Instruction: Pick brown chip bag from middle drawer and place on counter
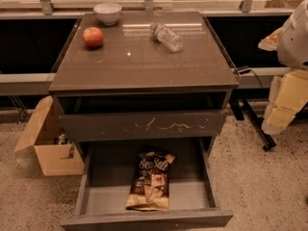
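The brown chip bag point(150, 181) lies flat on the grey floor of the open middle drawer point(96, 186), near its centre, with its "Sea Salt" lettering facing up. The drawer is pulled far out toward me. The glossy counter point(144, 61) tops the cabinet above. My gripper point(283, 105) hangs at the far right edge of the camera view, beside the cabinet above counter height. It is well away from the bag and holds nothing that I can see.
On the counter stand a red apple point(93, 36), a white bowl point(108, 13) and a clear plastic bottle point(166, 36) lying on its side. The scratched top drawer point(144, 125) is slightly open above the middle drawer. An open cardboard box point(48, 143) sits on the floor at left.
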Tool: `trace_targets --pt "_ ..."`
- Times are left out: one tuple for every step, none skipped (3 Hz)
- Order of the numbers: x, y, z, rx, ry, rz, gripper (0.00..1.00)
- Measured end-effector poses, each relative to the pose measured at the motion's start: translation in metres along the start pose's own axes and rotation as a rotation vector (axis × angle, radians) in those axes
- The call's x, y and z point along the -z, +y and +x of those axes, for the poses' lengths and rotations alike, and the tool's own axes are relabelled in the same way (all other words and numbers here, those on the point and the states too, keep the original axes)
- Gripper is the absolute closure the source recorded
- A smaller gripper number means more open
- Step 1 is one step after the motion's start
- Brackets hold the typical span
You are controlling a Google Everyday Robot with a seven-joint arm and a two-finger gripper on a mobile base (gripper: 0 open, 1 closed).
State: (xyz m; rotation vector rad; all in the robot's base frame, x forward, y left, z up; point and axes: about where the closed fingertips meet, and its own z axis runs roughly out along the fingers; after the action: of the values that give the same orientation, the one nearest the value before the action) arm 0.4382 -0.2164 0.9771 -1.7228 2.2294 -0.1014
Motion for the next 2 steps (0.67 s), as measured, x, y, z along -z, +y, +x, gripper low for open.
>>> trace_targets --pt "0.000 0.000 0.000 0.001 0.000 0.000 0.00" --pt "-0.041 0.003 -0.014 0.121 -0.043 -0.046 0.00"
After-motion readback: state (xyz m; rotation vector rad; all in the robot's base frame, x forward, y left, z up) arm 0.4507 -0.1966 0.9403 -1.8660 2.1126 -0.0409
